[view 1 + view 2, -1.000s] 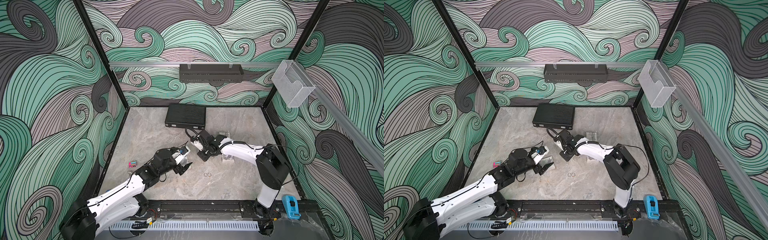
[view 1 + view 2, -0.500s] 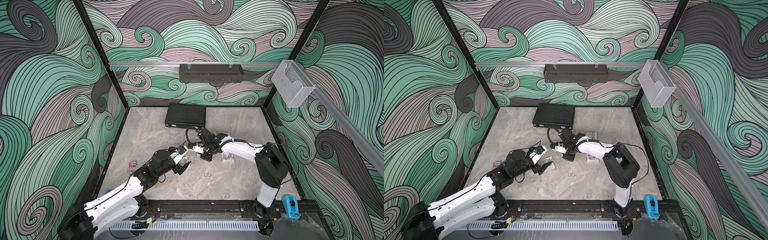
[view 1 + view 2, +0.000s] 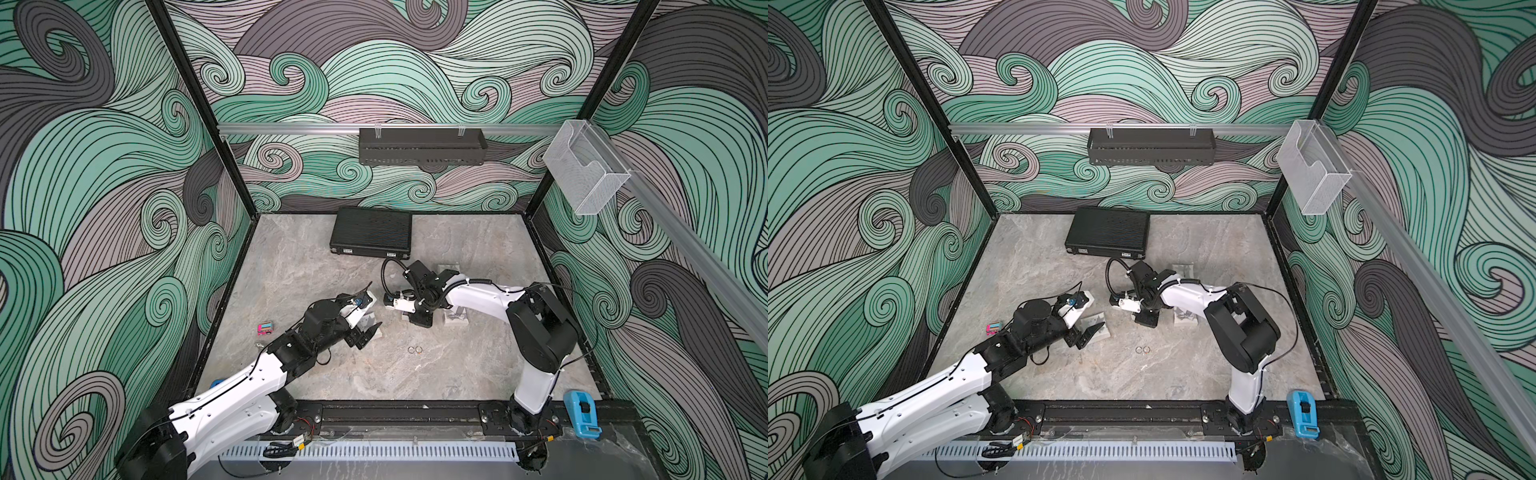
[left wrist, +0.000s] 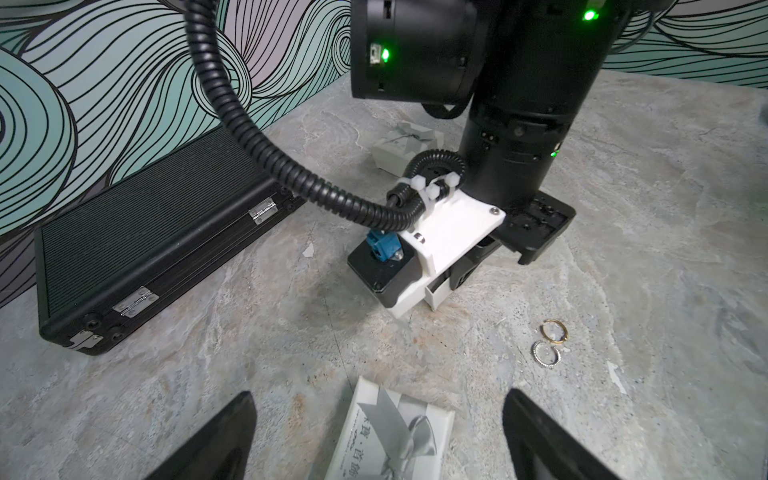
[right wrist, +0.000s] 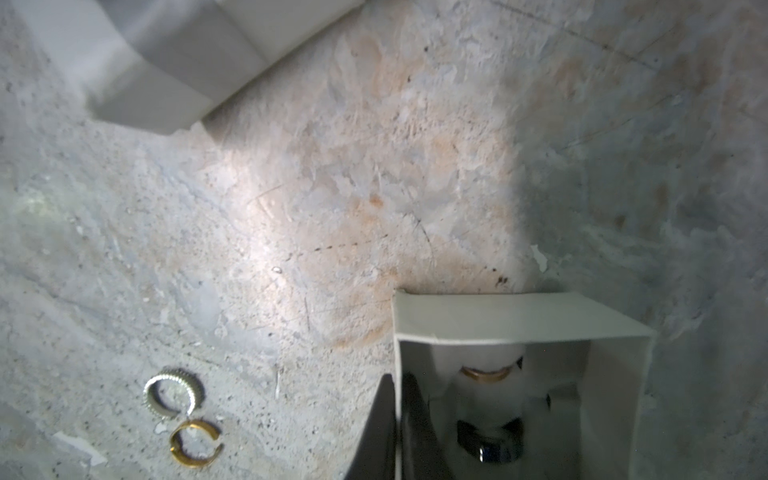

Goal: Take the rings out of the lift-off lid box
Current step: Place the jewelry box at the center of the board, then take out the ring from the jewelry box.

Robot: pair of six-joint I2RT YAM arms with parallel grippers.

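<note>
The right arm has dipped toward the near edge. The lid point(image 4: 390, 436) bears printed Chinese characters. Low over mid-surface, the right pincer point(image 3: 419, 321) clamps the open box point(image 5: 519, 328) by its wall, with rings point(image 5: 486, 374) inside. The left pincer point(image 4: 378, 395), spread wide, hovers over the lid. A silver ring point(image 4: 546, 353) and a gold ring point(image 4: 555, 331) lie loose nearby.

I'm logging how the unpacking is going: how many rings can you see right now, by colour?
Silver ring: 1, on the table
Gold rings: 2, one on the table, one in the box
Dark ring: 1, in the box
Total: 4 seen; the box may hide more
</note>
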